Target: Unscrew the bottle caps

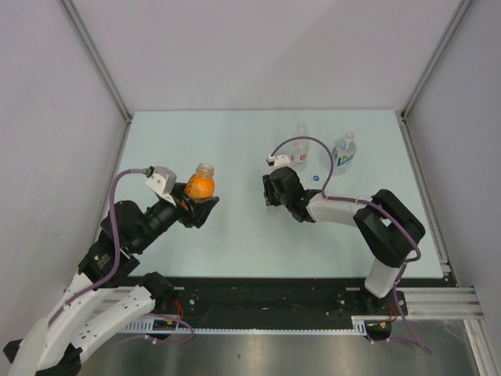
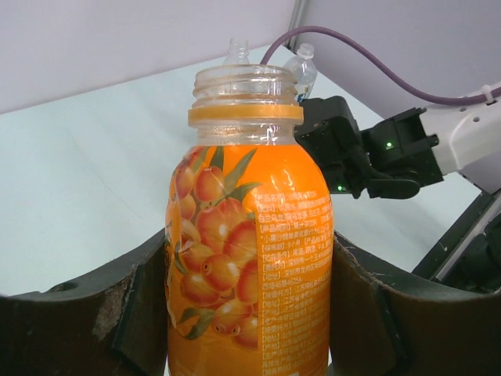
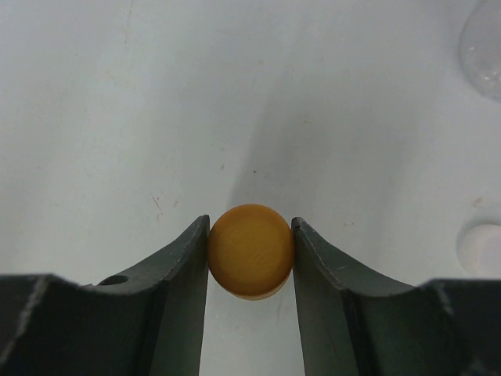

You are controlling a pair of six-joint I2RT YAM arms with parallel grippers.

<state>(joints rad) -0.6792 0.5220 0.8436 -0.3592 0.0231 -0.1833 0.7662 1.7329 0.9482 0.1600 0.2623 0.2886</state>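
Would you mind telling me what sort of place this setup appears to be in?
Probably a robotics lab test cell: plain white panels on metal posts box in a pale table, and two robot arms are bolted along its near edge.

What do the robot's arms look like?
Both the left arm and right arm are chunky black and white pieces. A purple cable loops along each. The fingers are dark, curved and scuffed. Tiny green lights glow on the right one.
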